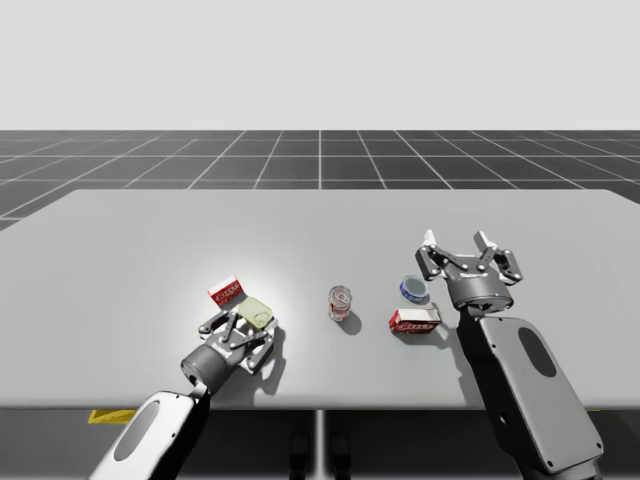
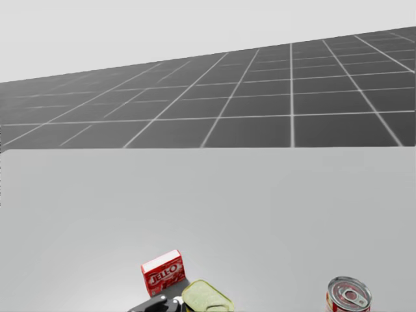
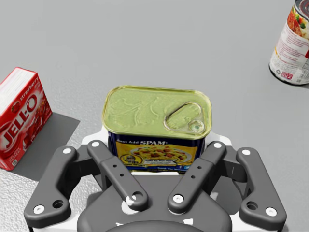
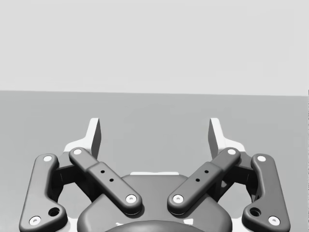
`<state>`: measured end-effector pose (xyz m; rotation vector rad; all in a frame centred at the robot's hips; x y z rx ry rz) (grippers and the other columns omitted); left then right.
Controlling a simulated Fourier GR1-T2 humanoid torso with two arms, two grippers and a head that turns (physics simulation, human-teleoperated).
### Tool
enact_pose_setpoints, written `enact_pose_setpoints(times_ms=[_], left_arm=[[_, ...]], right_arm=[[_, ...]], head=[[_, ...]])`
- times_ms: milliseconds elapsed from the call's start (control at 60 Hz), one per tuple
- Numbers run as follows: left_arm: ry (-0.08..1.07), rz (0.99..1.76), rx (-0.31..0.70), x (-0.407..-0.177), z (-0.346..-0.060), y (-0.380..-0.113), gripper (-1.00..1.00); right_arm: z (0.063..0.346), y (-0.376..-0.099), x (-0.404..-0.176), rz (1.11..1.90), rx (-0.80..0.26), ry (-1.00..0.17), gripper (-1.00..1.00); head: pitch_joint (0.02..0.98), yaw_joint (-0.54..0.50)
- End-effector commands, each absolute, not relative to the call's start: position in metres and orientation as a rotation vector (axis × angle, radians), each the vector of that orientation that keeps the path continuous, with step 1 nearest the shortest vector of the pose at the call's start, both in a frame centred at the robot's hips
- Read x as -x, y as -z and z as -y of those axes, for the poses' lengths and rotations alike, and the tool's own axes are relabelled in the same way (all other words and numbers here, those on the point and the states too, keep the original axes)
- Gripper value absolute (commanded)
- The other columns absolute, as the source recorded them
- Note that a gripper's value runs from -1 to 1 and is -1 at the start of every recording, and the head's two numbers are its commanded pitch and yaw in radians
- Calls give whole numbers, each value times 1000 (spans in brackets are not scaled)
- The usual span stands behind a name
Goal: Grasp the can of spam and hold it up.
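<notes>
The grey worktop (image 1: 120, 240) is the biggest thing. It carries everything. My left arm (image 1: 150, 435) and my right arm (image 1: 530, 380) come in from the near edge, and both are cut off there.

My right tool (image 4: 154, 130) is held wide open, with nothing between its fingers (image 4: 95, 133). In the high view it (image 1: 456, 240) stands well apart from the spam can.

My left tool (image 3: 157, 140) holds the spam can (image 3: 157, 111), with one finger on each short side. The tips of those fingers are hidden behind the can. The dark bars of the tool hide the can's bottom edge. I cannot tell if the can sits on the worktop or is a bit off it.

The can's long way runs across, from one finger to the other. Its yellow-green lid with the pull ring faces up, and its picture side faces my wrist. In the high view the can (image 1: 256, 311) is on the left part of the worktop. In the head view it (image 2: 207, 298) is cut off at the edge.

A red box (image 3: 21, 116) stands near the can, not touching it. A round can (image 1: 340, 301) stands upright in the middle. Near my right arm lie a blue tin (image 1: 413, 288) and a red thing (image 1: 415, 319) that is hard to make out.
</notes>
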<state>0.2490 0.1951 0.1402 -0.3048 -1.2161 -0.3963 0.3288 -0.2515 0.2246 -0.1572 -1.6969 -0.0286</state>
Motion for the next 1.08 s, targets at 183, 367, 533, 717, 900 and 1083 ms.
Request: enact_pose_setpoints(times_ms=[183,367,533,717,900,1083], left_arm=[[490,1183,346,-241,-189,-144,1000],[540,1247,316,-247,-188,-180,1000],[562,1306,285,-254,-190,-205,1000],[605,1398,242,-261,-192,-245,1000],[634,1509,184,-267,-193,-290,1000],[656,1595,181,-262,-195,-340,1000]], right_arm=[[255,-225,-330,1700,151,46,-1000],[257,-226,-330,1709,133,46,-1000],[260,-225,-332,1719,148,39,-1000],[263,-225,-333,1712,146,51,-1000],[263,-224,-333,1723,154,39,-1000],[262,-222,-333,1733,153,18,-1000]], head=[[451,278],[447,286],[448,287],[441,287],[433,292],[430,292]])
